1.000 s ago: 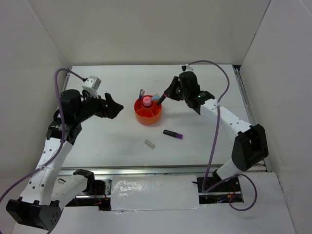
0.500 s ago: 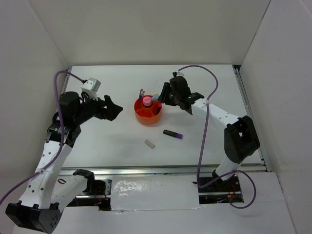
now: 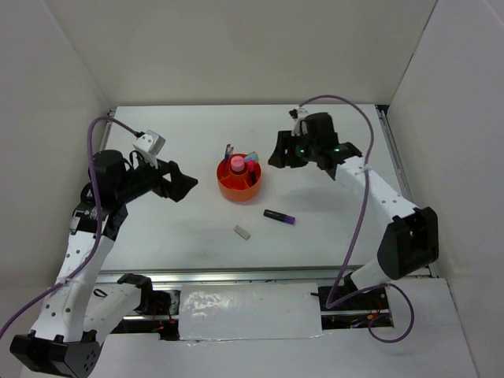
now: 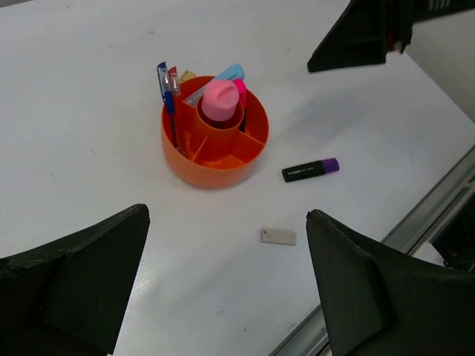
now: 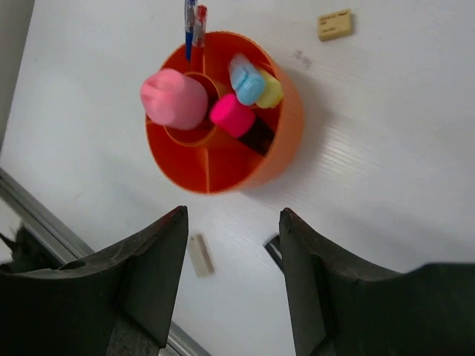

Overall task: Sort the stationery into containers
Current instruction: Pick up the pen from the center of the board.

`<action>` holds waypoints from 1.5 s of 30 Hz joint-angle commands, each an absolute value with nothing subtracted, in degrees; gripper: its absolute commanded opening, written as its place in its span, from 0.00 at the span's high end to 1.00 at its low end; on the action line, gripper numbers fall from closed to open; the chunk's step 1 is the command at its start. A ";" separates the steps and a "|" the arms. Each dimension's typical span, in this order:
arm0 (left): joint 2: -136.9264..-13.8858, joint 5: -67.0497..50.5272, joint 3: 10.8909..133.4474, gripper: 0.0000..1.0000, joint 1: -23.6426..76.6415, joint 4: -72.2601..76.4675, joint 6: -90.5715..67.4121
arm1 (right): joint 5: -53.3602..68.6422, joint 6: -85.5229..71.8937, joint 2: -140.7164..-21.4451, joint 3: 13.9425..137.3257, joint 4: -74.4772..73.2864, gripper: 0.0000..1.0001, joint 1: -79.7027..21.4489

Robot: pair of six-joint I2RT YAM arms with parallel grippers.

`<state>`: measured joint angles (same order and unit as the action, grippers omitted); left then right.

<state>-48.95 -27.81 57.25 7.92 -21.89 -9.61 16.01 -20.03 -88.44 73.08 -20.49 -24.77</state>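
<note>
The orange organizer stands mid-table and holds the pink cylinder, a pink-black marker, a light blue marker, a yellow one, and blue and red pens. A purple-black marker and a grey-white eraser lie on the table in front of it; both also show in the left wrist view, the marker and the eraser. My right gripper is open and empty, raised just right of the organizer. My left gripper is open and empty, well left of it.
A small tan block lies on the table beyond the organizer in the right wrist view. White walls close the table on three sides. A metal rail runs along the near edge.
My right gripper held the pink-black marker over the organizer, let it go there and drew back to the right, open. The left arm has barely moved.
</note>
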 commanded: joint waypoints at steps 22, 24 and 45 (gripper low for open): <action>-48.69 -43.95 56.25 0.03 7.73 -19.51 0.79 | 15.74 25.40 -85.95 57.39 -38.14 0.45 -21.35; -48.87 -43.86 56.08 0.03 7.73 -19.51 1.05 | 14.59 25.49 -87.10 56.87 -37.53 0.45 -22.49; -47.99 -42.45 53.96 0.03 8.26 -19.60 1.93 | 9.23 27.95 -98.08 59.67 -33.75 0.45 -28.74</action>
<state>-49.23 -42.19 53.95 8.08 -21.91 1.32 10.28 26.35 -97.06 57.25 -35.83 -28.01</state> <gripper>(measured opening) 0.970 0.552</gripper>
